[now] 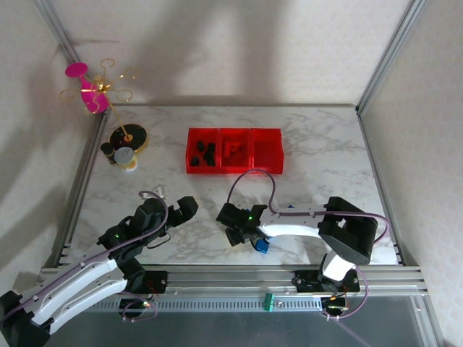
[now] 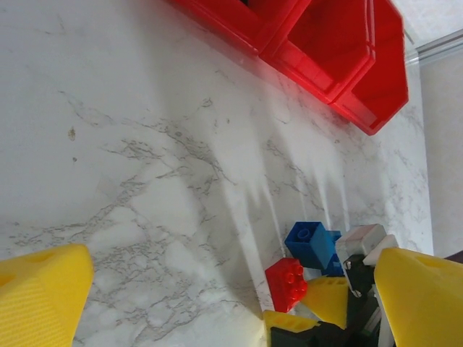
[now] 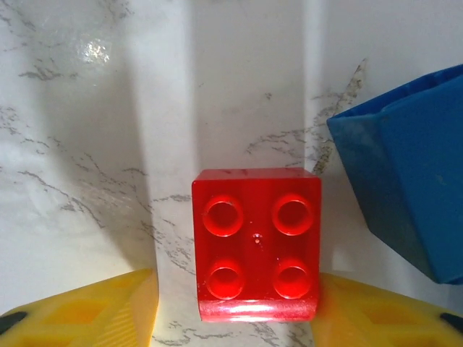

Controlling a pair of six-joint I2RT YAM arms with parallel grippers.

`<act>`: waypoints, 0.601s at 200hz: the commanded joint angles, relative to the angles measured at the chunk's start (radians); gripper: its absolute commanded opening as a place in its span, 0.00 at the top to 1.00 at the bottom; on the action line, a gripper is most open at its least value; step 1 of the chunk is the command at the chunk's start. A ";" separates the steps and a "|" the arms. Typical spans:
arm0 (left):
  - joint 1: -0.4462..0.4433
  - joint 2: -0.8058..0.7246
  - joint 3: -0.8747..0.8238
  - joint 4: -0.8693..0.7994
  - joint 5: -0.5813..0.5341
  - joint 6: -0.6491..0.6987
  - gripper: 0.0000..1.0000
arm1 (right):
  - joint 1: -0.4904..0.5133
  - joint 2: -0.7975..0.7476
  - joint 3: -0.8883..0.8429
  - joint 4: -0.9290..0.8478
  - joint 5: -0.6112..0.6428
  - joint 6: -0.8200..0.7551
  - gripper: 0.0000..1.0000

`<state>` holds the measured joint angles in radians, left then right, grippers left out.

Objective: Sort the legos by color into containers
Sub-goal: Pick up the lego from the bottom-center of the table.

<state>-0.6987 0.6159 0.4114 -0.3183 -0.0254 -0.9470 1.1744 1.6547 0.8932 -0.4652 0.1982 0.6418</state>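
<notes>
The right gripper (image 3: 231, 315) is held spread astride a red lego (image 3: 257, 242) on the desk (image 3: 72, 144), apparently readied for pinching; the containers (image 1: 235, 170) lie well ahead. The left gripper (image 2: 224, 300) is spread and empty.

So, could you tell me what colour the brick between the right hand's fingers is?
The brick is red; the right wrist view shows it best.

Red brick (image 3: 257, 244), blue brick (image 3: 405, 181); red bins (image 1: 268, 153); left-bin bricks (image 1: 205, 152) apparently black.
</notes>
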 commanded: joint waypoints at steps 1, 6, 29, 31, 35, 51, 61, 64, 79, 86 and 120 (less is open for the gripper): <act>-0.007 0.002 0.043 -0.013 -0.037 -0.001 0.00 | 0.003 0.045 0.041 -0.028 0.052 0.018 0.47; -0.007 0.002 0.043 -0.013 -0.038 -0.001 0.00 | 0.004 0.051 0.048 -0.032 0.061 0.020 0.48; -0.007 0.006 0.038 -0.005 -0.035 -0.006 0.00 | 0.003 0.061 0.058 -0.027 0.076 0.022 0.58; -0.007 0.007 0.038 -0.003 -0.035 -0.006 0.00 | 0.003 0.061 0.058 -0.026 0.077 0.022 0.60; -0.007 0.007 0.038 -0.003 -0.034 -0.006 0.01 | 0.002 0.059 0.058 -0.027 0.078 0.024 0.62; -0.007 0.013 0.037 -0.003 -0.033 -0.006 0.00 | 0.002 0.055 0.059 -0.023 0.079 0.023 0.64; -0.007 0.013 0.038 -0.003 -0.033 -0.004 0.00 | 0.002 0.050 0.062 -0.023 0.078 0.021 0.66; -0.007 0.014 0.038 -0.003 -0.033 -0.005 0.00 | 0.002 0.049 0.062 -0.024 0.078 0.022 0.67; -0.007 0.014 0.043 -0.001 -0.033 -0.001 0.00 | 0.001 0.033 0.063 -0.019 0.074 0.021 0.69; -0.007 0.015 0.046 -0.001 -0.033 0.001 0.00 | -0.003 0.025 0.063 -0.012 0.069 0.019 0.69; -0.007 0.032 0.075 0.001 -0.044 0.024 0.00 | -0.029 -0.035 0.098 -0.017 0.064 0.004 0.70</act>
<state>-0.6991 0.6357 0.4263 -0.3187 -0.0296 -0.9424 1.1645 1.6848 0.9417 -0.4793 0.2398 0.6510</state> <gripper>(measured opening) 0.995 0.325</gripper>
